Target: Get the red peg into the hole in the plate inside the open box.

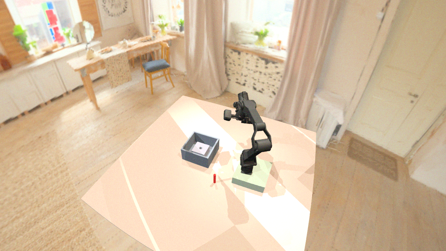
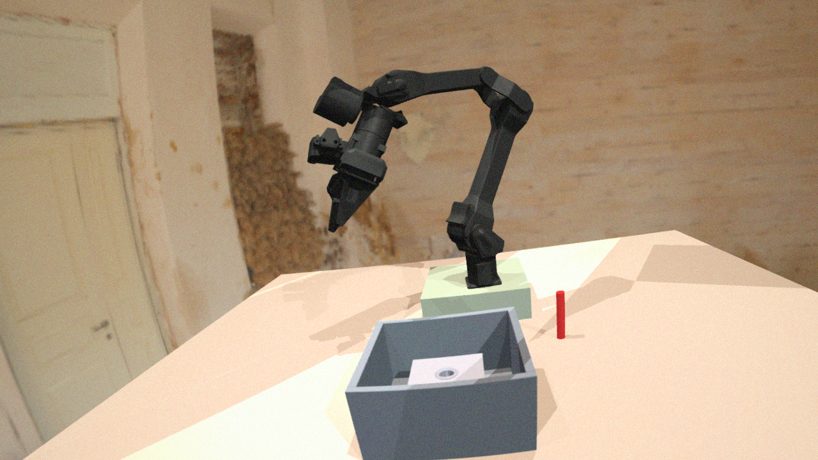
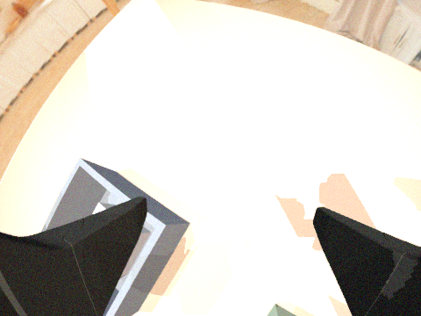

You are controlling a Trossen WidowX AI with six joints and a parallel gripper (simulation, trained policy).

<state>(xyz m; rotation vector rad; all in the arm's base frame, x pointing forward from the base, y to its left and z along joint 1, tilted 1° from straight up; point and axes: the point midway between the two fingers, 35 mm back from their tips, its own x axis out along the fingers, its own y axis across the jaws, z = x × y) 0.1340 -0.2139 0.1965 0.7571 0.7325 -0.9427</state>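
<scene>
Your red peg point(image 1: 214, 178) point(image 2: 560, 315) stands upright on the table point(image 1: 174, 199) point(image 2: 657, 388), outside the open box point(image 1: 195, 158) point(image 2: 446, 423) point(image 3: 168, 254) and near the arm's green base point(image 1: 249, 184) point(image 2: 474, 303) point(image 3: 278, 312), its upper shaft exposed, probably so you can grasp it from above. Inside the box, the holed plate point(image 1: 204, 151) point(image 2: 423, 366) lies flat, hole up, presumably to take the peg straight down. Your gripper point(image 1: 236, 117) point(image 2: 333, 230) point(image 3: 232, 211) hangs high with fingers wide apart, nothing between them (peg's out of wrist view), so reaching comes first.
</scene>
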